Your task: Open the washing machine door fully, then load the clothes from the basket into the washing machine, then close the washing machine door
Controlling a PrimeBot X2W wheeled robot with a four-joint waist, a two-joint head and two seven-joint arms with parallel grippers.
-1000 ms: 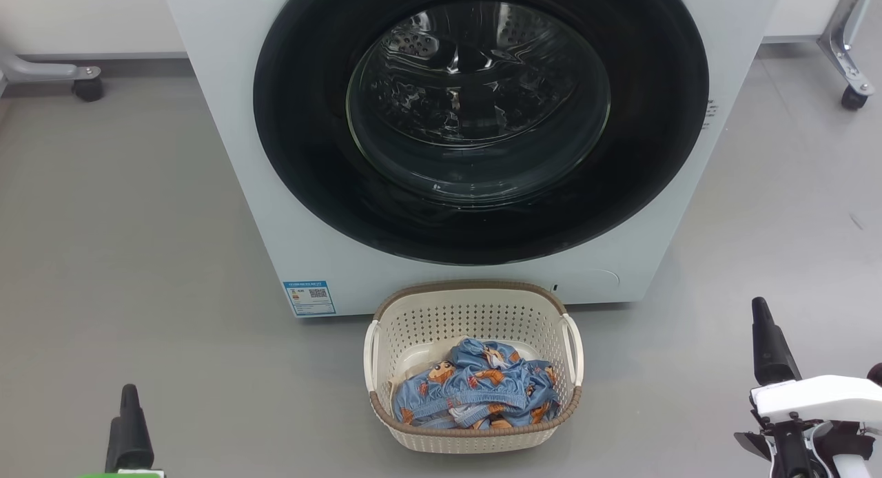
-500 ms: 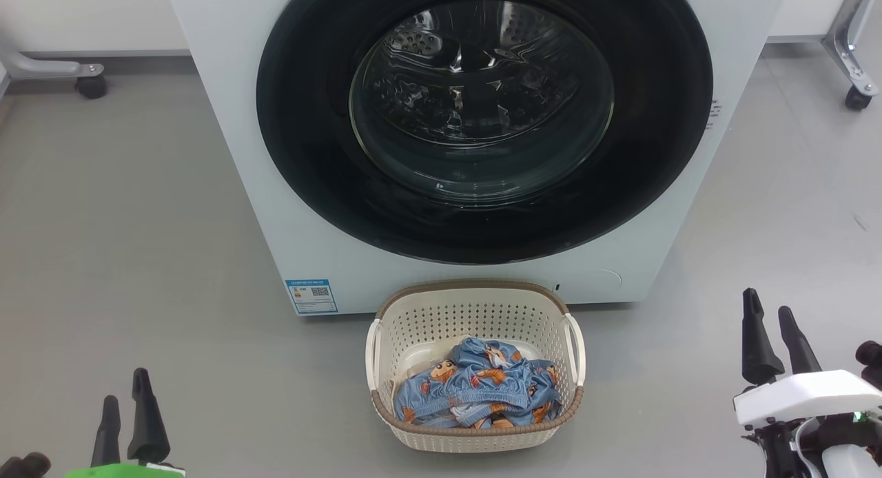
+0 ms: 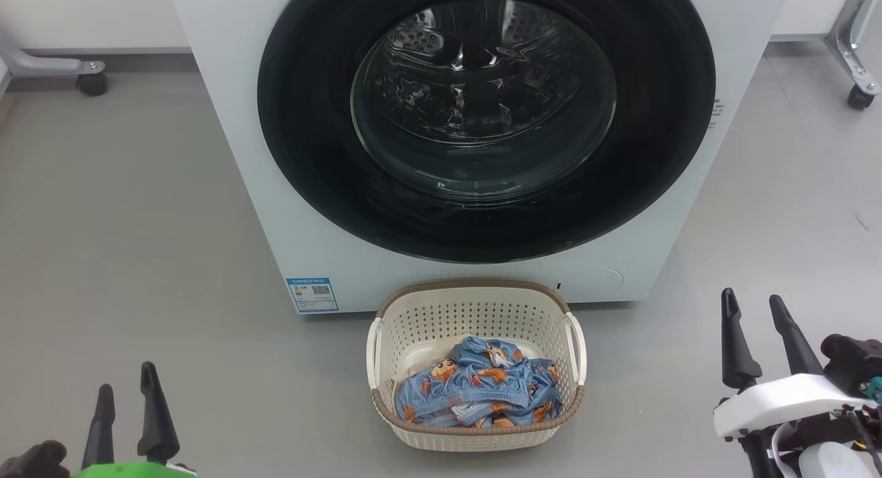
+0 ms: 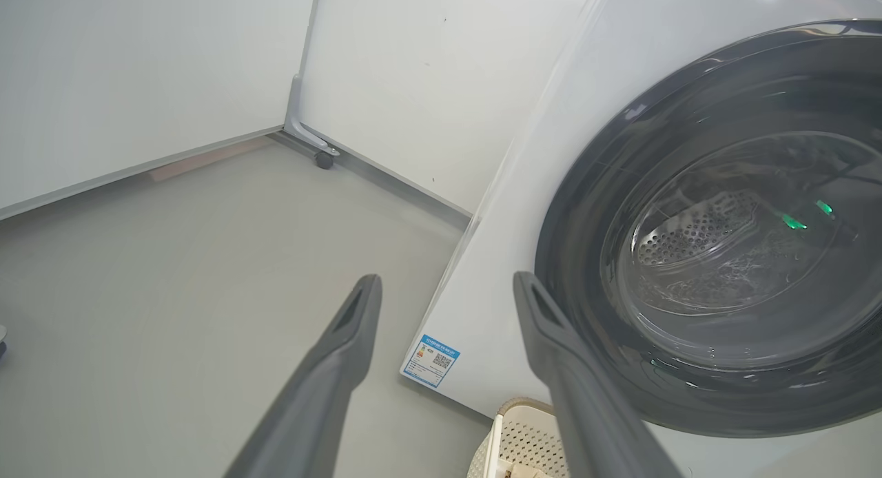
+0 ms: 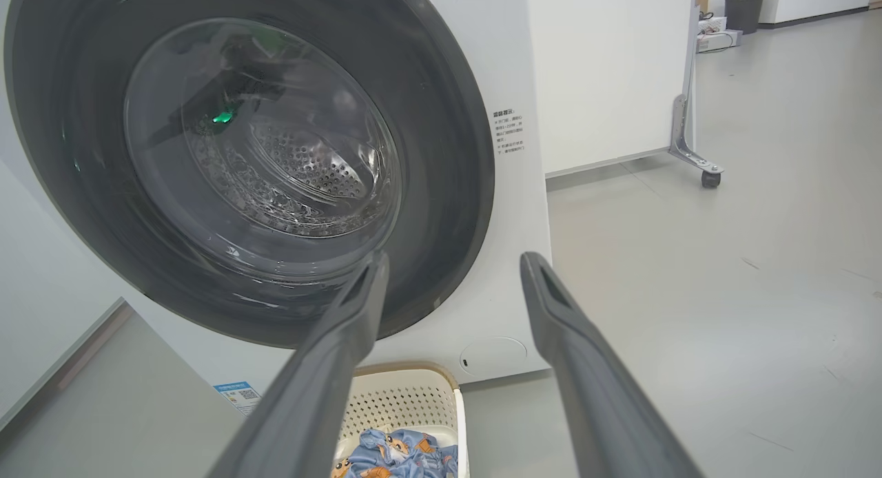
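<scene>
1. The washing machine door (image 3: 482, 99) sits shut against the white washing machine (image 3: 227, 140).
2. The basket (image 3: 475, 313) stands on the grey floor (image 3: 138, 223) just in front of the machine, below the door, with the blue printed clothes (image 3: 475, 392) heaped inside.
3. The left pincer (image 3: 126, 378) hovers well left of the basket, fingers spread wide, holding nothing.
4. The right pincer (image 3: 751, 296) hovers well right of the basket, also wide and empty.

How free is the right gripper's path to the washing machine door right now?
Probably yes, it is free: the right gripper is open, off to the right of the basket, and nothing stands between it and the closed washing machine door.
</scene>
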